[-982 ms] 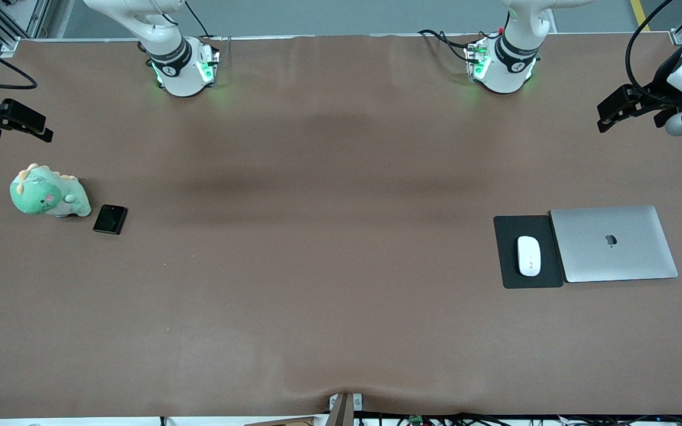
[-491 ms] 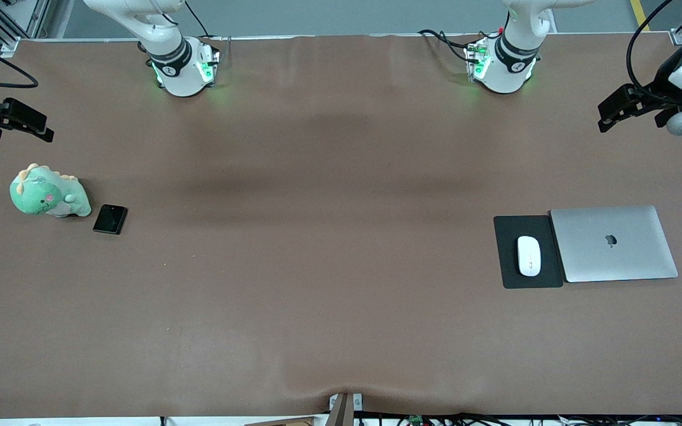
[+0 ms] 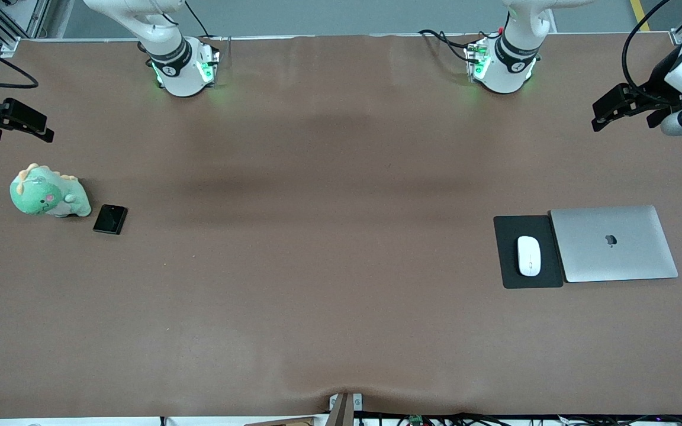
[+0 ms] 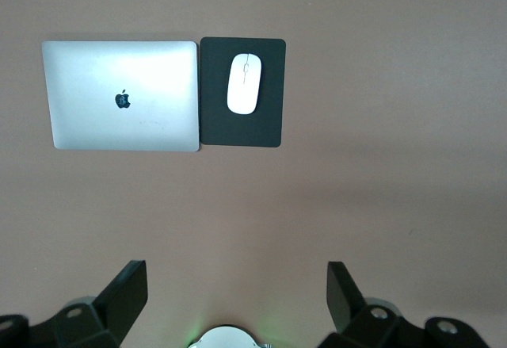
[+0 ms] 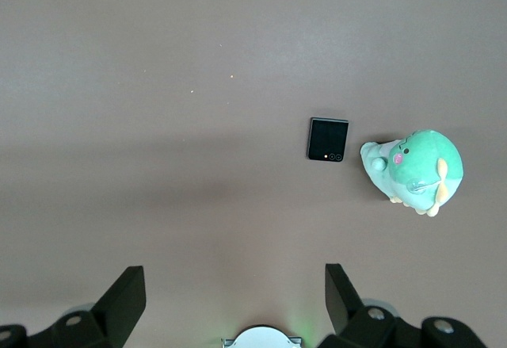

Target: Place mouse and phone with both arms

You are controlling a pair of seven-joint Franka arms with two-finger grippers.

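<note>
While mouse [image 3: 528, 255] sat on its pad [image 3: 527, 223] and phone [image 3: 110, 219] lay beside the toy [image 3: 48, 192], only the left gripper [image 3: 604, 115] had drifted slightly, right gripper [image 3: 33, 125] waiting, both with fingers spread and empty above the worktop [image 3: 341, 266].

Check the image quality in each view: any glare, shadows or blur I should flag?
Front view: even light, with soft dark shadow bands across the table and green glow at both arm bases. Left wrist view: bright glare washes out part of the laptop lid; the mouse stays crisp on the mouse pad. Right wrist view: the phone and dinosaur plush look sharp, with a faint shadow band.
</note>
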